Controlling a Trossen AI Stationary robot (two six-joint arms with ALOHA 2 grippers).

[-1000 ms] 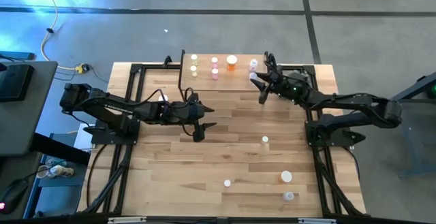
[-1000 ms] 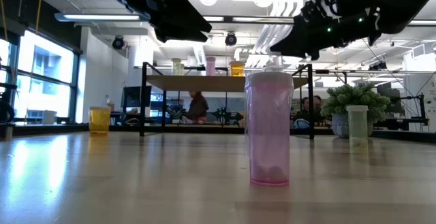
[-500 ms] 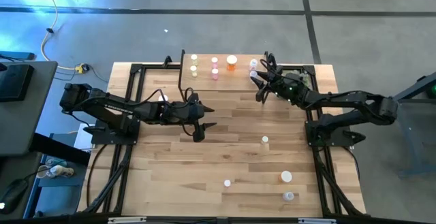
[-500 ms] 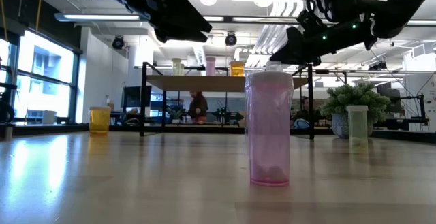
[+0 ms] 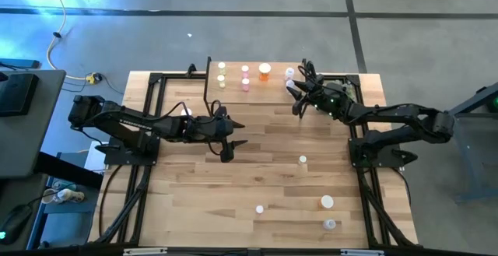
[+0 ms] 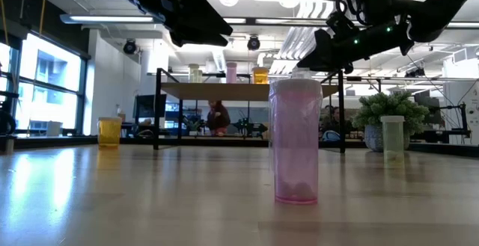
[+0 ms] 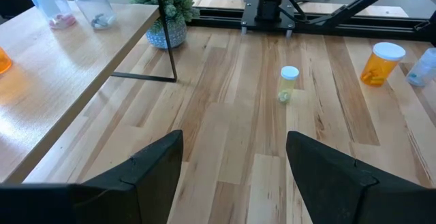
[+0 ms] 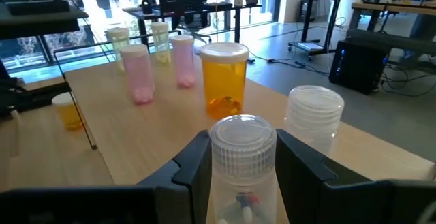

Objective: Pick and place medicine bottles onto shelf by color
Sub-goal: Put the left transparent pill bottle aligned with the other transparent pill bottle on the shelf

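Your right gripper is clenched on a clear, white-capped medicine bottle, held over the right end of the light-wood shelf on thin black legs.

Just beside the held bottle, on the shelf: 1 more clear white-capped bottle. Just past the claw: 1 wide orange bottle. Beyond that: 2 pink bottles, then 2 pale yellowish ones at the far end. That's 6 standing on the shelf, 7 counting the one in the claw.

Your left gripper hangs released, fingers spread and empty, over mid-table, well apart from the shelf.

Ahead of the left claw on the wooden tabletop: 1 small yellowish bottle, 1 orange bottle, and 1 bluish-clear bottle at the frame edge.

The high view adds 1 more white-capped bottle on the near side of the table; the low view shows it as pink. So 5 are loose on the table, counting another orange bottle by the left arm.
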